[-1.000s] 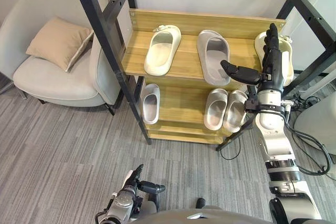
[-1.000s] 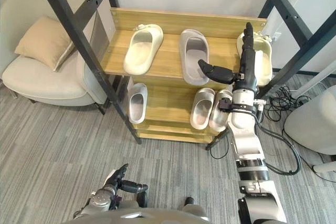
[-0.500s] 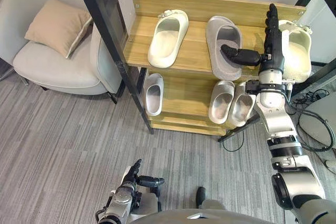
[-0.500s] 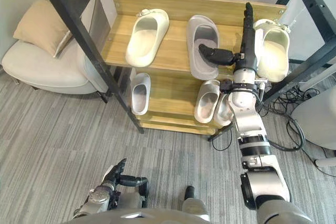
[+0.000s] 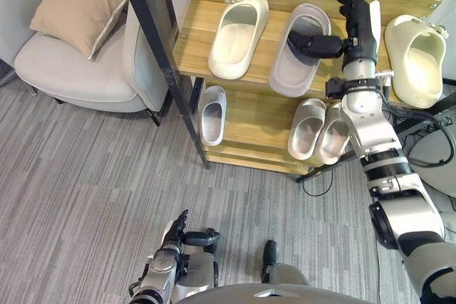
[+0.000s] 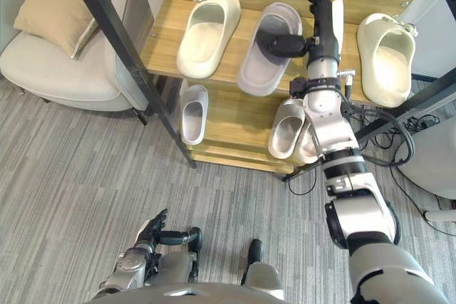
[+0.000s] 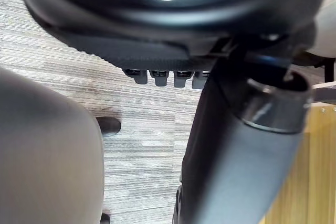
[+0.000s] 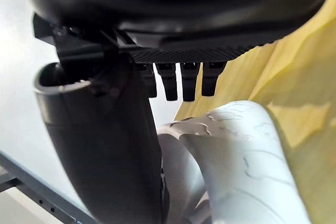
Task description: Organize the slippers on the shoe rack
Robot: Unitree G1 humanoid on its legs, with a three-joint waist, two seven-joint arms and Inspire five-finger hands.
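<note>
Left eye view: grey slipper [image 5: 291, 69] skewed, toe rearward.

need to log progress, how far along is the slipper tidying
Done: a light pair sits together on the lower shelf. In hand: the right hand, fingers straight, has its thumb over the grey slipper on the top shelf. Left: the left cream slipper and the right cream slipper lie apart, the grey one between them; a small white slipper sits alone below.
</note>
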